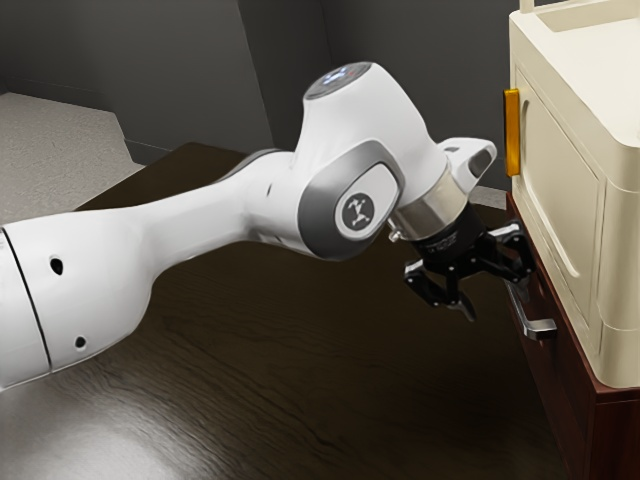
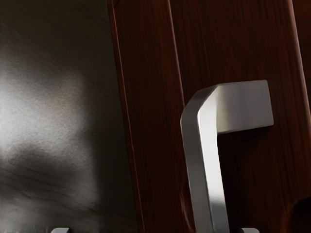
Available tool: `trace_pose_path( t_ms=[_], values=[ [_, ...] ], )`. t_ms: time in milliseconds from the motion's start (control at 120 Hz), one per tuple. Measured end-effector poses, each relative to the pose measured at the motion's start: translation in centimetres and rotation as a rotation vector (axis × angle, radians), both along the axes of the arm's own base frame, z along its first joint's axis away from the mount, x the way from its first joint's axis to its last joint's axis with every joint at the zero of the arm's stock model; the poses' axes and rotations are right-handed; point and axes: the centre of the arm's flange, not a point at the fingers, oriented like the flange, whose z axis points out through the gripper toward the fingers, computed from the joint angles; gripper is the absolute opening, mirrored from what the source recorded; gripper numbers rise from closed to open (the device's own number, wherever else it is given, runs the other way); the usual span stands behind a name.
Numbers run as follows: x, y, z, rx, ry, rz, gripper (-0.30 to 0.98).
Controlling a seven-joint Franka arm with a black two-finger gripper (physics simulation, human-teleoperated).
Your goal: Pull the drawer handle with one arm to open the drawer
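- An indoor room, furnished somewhat like a home or office; which of these, I cannot tell.
- Plain dark grey walls (image 1: 200, 60) meet a speckled, light grey floor (image 1: 60, 135).
- The broad counter (image 1: 300, 410) is dark, grained wood with a soft sheen.
- A red-brown wooden cabinet (image 1: 615, 430) with a bright metal handle (image 1: 540, 327) looks like household or office furniture.
- On it stands a cream, round-cornered unit (image 1: 560, 150).
- A white robot arm (image 1: 200, 225) adds a lab note.

Side view, farther back, looks down; wrist view closely faces shared handle (image 2: 210, 160).
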Motion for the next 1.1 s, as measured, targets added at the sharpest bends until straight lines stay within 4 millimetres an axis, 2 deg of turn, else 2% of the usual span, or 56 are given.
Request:
trace_pose_path(
  t_ms=[433, 1100],
  values=[
    [-0.2, 0.3, 0.0, 0.009, 0.003, 0.001, 0.29],
    [-2.0, 2.3, 0.0, 0.031, 0.021, 0.006, 0.28]
  ],
)
